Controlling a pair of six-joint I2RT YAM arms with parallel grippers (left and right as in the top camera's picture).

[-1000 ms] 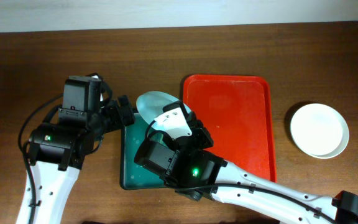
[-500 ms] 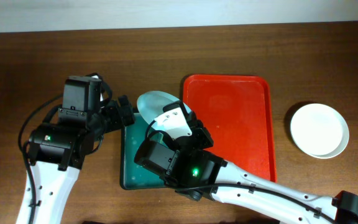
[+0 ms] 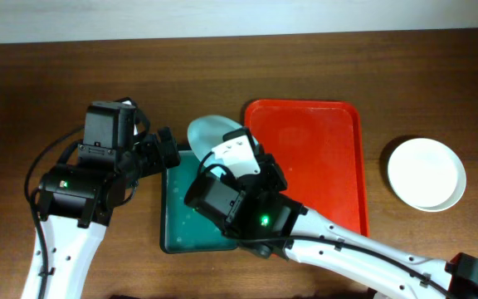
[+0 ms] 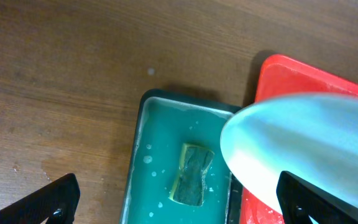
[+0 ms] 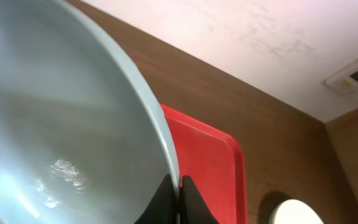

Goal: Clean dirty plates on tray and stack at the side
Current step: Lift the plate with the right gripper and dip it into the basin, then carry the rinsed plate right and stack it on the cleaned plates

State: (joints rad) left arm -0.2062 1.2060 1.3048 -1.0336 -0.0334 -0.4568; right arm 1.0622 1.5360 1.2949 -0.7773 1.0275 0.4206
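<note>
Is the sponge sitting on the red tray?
No, the sponge lies in the teal tray, next to the red tray.

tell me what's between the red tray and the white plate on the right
Only bare wooden table separates the tray from the plate, seen in the overhead view.

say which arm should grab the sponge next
Left, probably: the left pincer is open and faces the green rectangular sponge in the dark teal plastic tray, while the right pincer is clamped on the rim of the pale-blue round plate.
</note>
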